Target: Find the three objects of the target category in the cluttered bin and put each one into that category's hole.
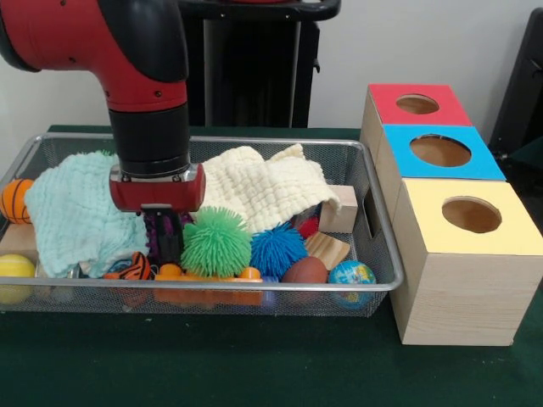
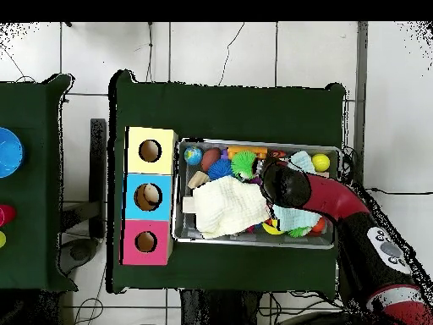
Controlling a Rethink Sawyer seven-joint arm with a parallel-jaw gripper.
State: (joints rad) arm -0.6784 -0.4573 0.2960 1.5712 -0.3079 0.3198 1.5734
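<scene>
A wire mesh bin (image 1: 373,254) holds mixed toys. My gripper (image 1: 166,242) reaches down into its left-middle part, beside a green spiky ball (image 1: 216,243), with something purple and spiky showing around its tip. Right of the green ball lie a blue spiky ball (image 1: 277,249), a brown ball (image 1: 305,270) and a globe ball (image 1: 351,273). In the overhead view the gripper (image 2: 269,173) is over the bin (image 2: 258,144), next to the green spiky ball (image 2: 244,162). Three wooden boxes have round holes in their red (image 1: 417,104), blue (image 1: 440,150) and yellow (image 1: 472,214) tops.
A mint cloth (image 1: 76,212) and a cream cloth (image 1: 263,188) cover much of the bin. A basketball toy (image 1: 15,200), a yellow ball (image 1: 15,266), a striped orange ball (image 1: 136,267) and wooden blocks (image 1: 344,208) lie around them. The boxes stand against the bin's right side.
</scene>
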